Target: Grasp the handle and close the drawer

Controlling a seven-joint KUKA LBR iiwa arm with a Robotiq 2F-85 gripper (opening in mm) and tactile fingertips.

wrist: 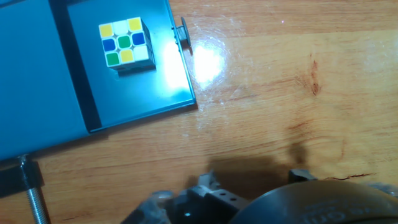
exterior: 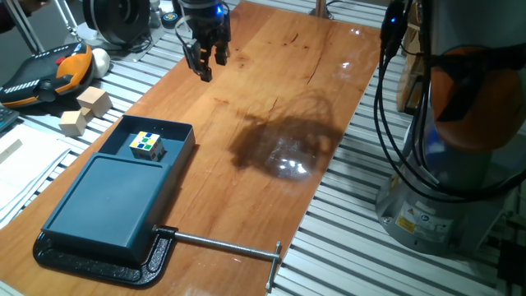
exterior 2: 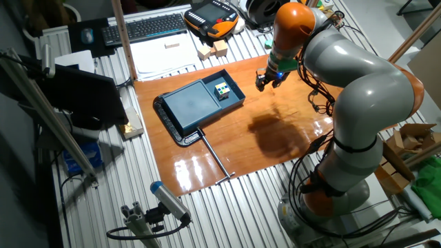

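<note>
The drawer [exterior: 168, 136] is a shallow dark teal tray, pulled out of the flat teal box [exterior: 107, 201] toward the far side of the wooden board. A multicoloured puzzle cube [exterior: 146, 145] lies in it. The handle [exterior: 160, 123] is a small metal knob on the outside of the tray's far end; in the hand view [wrist: 181, 62] it sticks out from the tray's right edge, near the top. My gripper [exterior: 210, 64] hangs in the air above the board, beyond and to the right of the handle, touching nothing. Its fingers look apart and empty. The other fixed view shows the gripper [exterior 2: 262, 83] to the right of the drawer [exterior 2: 231, 96].
A black clamp [exterior: 99, 263] holds the box's near end, and its steel rod [exterior: 222, 242] with a crossbar tip lies across the board's near edge. Wooden blocks [exterior: 86, 111] and a teach pendant [exterior: 45, 70] lie off the board at left. The arm's base [exterior: 460, 164] stands at right.
</note>
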